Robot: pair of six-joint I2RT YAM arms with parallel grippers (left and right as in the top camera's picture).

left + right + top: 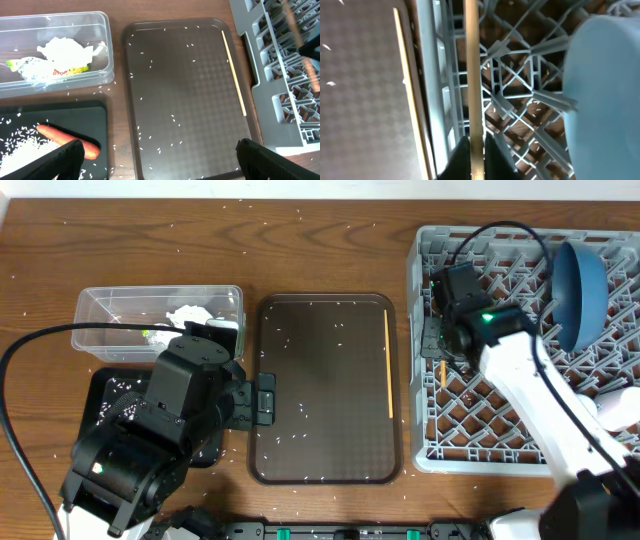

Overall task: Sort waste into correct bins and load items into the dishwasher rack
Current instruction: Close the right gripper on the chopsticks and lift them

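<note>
Relation: held chopstick (pixel 471 75) clamped in right tool (pixel 476 157), long axis top-to-bottom of frame, over dishwasher rack (pixel 422 430) just inside its left wall | second chopstick (pixel 388 365) lies parallel on brown tray (pixel 325 470), right edge, right arm nearer | look: thin, straight, pale wood | left tool (pixel 159 159) jaws apart, empty

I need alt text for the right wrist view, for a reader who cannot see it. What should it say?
The right gripper is shut on a wooden chopstick held over the grey dishwasher rack. A second chopstick lies along the edge of the brown tray at left; a blurred pale blue shape fills the right side.
</note>
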